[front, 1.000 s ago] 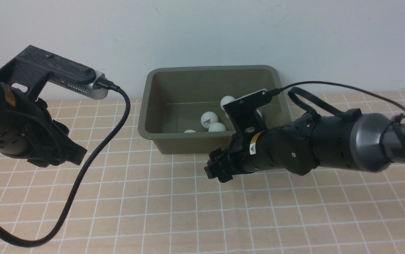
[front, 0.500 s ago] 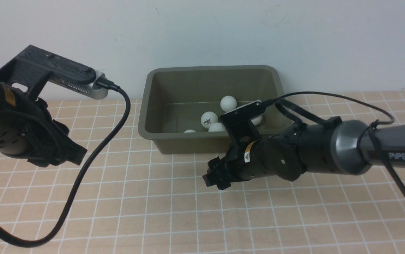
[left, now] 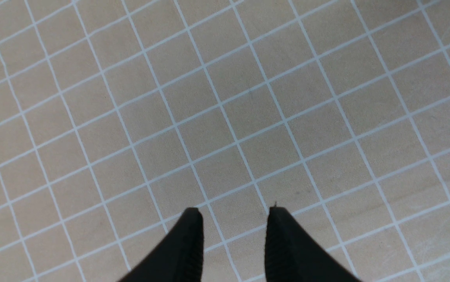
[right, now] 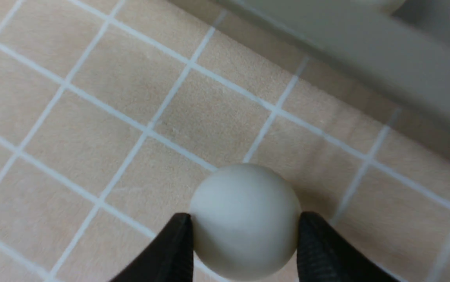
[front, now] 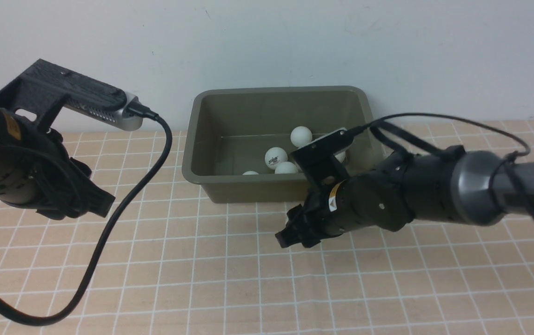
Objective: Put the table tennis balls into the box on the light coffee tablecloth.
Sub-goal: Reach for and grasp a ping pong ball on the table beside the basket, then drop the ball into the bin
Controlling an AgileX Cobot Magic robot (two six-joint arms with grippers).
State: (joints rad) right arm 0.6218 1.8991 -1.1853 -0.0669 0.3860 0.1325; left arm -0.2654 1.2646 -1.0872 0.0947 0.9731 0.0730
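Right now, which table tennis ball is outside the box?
The ball in the right gripper, just in front of the box; the other visible balls lie inside it.

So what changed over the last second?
The right gripper dipped toward the tablecloth and its jaws closed onto a loose table tennis ball on the near side of the box. The left gripper, the box and the balls inside it stayed put.

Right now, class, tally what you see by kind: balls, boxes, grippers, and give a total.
Table tennis balls: 6 (5 in the box, one half hidden; the held ball in the right gripper)
Box: 1
Grippers: 2 (left gripper empty)
Total: 9
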